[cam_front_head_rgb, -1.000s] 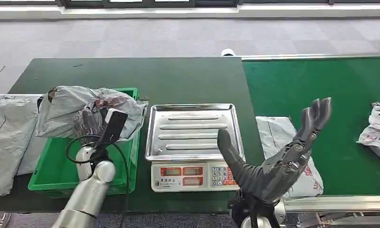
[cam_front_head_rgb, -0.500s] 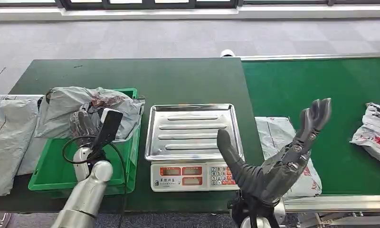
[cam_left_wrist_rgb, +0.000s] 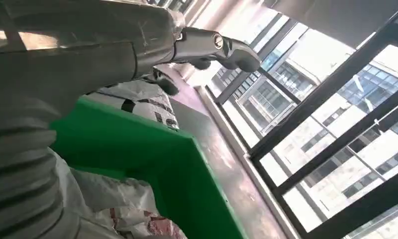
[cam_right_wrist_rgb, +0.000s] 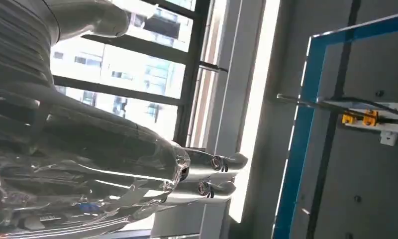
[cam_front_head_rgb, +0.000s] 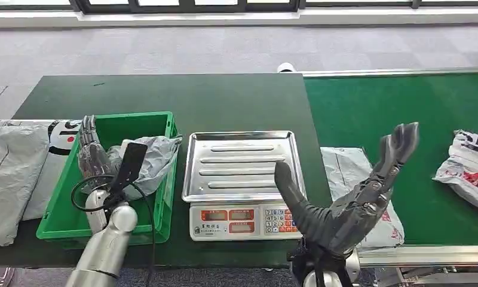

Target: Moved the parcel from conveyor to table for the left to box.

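While the left hand (cam_front_head_rgb: 92,156) stands over the green box (cam_front_head_rgb: 66,221) near the table's left edge with its fingers spread and holding nothing, a crumpled grey parcel (cam_front_head_rgb: 147,160) lies inside the box against its right wall. At the table's front edge beside the box sits a scale (cam_front_head_rgb: 242,179) with a steel tray. Raised above the conveyor (cam_front_head_rgb: 404,107) at its near left corner, the right hand (cam_front_head_rgb: 350,191) is empty, thumb and fingers wide apart, over a flat grey parcel (cam_front_head_rgb: 347,164). Another parcel (cam_front_head_rgb: 469,170) lies at the conveyor's right edge, and grey bags (cam_front_head_rgb: 12,173) rest at the table's left edge
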